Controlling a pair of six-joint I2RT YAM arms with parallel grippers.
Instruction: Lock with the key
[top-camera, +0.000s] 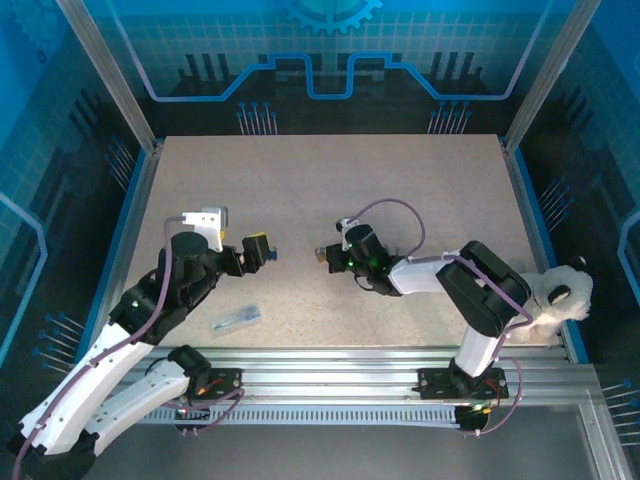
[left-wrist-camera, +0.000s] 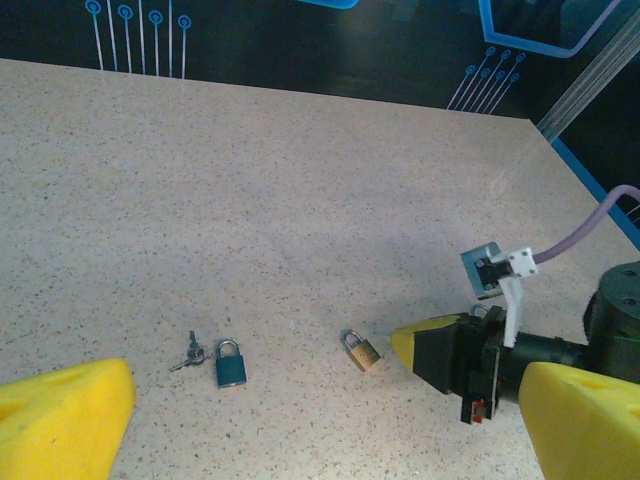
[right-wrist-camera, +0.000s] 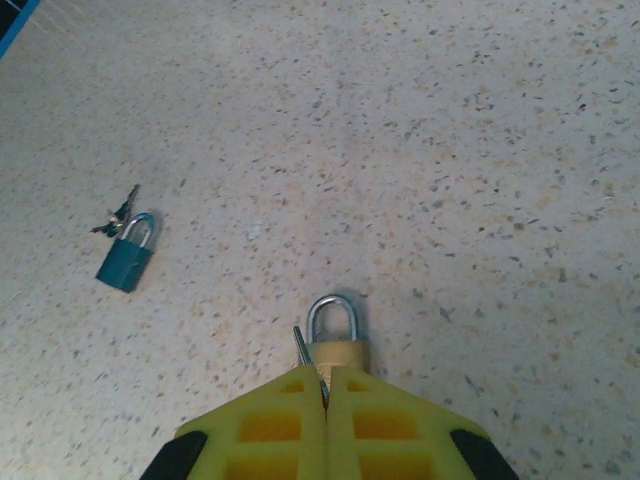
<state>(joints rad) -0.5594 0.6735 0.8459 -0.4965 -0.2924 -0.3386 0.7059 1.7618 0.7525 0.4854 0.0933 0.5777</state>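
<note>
Right tool (right-wrist-camera: 327, 378) pinches the key (right-wrist-camera: 298, 343) just beside the brass padlock (right-wrist-camera: 336, 347); left tool (left-wrist-camera: 328, 400) gapes wide

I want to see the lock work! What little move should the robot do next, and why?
Probably pull the right gripper back slightly and sideways: the thin key pinched in its shut jaws lies beside the brass padlock, not at its near bottom end, where the keyhole likely is.

Black-and-white arms (top-camera: 70, 395), lilac cables (top-camera: 395, 204), yellow ribbed fingers (right-wrist-camera: 260, 430), green indicator lights (top-camera: 352, 266)
</note>
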